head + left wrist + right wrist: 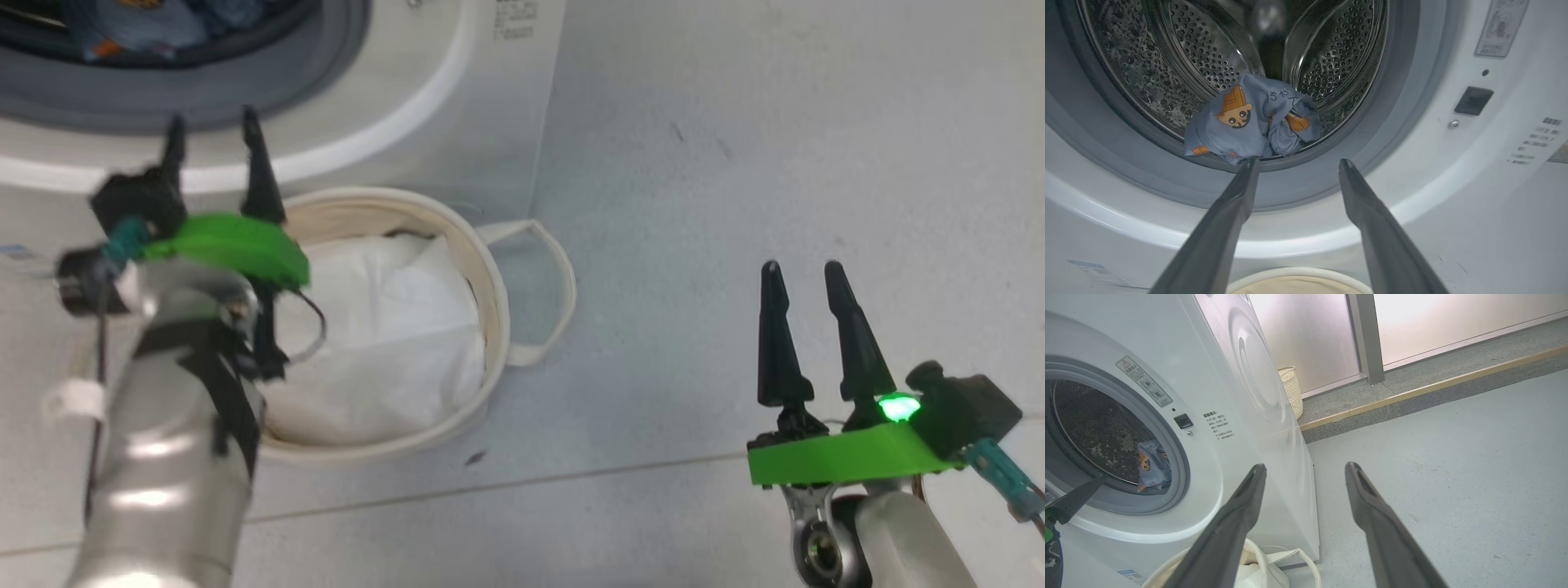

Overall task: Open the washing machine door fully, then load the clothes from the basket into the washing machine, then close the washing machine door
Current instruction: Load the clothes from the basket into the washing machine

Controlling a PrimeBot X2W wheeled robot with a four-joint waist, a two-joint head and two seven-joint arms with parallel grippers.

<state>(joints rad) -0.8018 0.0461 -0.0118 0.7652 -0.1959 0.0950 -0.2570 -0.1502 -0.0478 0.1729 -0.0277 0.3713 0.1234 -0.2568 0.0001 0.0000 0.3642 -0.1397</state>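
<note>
Left arm: pale forearm comes up from below. The left gripper (211,122) points at the lower grey ring of the washing machine (457,98) mouth. Fingers apart, nothing between them.

Right arm: the right gripper (801,269) is held low over the grey floor (735,163), well off to the machine's right. Fingers apart, nothing held, green lamp lit at their base.

Clothes: blue garment (1249,122) with orange cartoon print, crumpled on the front lip of the steel drum (1167,61), inside the mouth. In the left wrist view the bundle is wider than tall, with its long axis running across the line of the fingers. The printed face is turned out toward the left gripper (1298,163). The garment sits just beyond the fingertips, mostly ahead of the finger (1224,212) at that view's left. That tip overlaps its lower edge; contact cannot be told. The other finger is clear of it.

Basket (490,278): stands against the machine front, below the left fingers and beside the wrist, with a plain white sheet (392,327) in it.

Right wrist view: garment (1152,465) lies well left of the right gripper (1305,467), and the basket's loop handle (1298,555) lies beneath the fingers.
</note>
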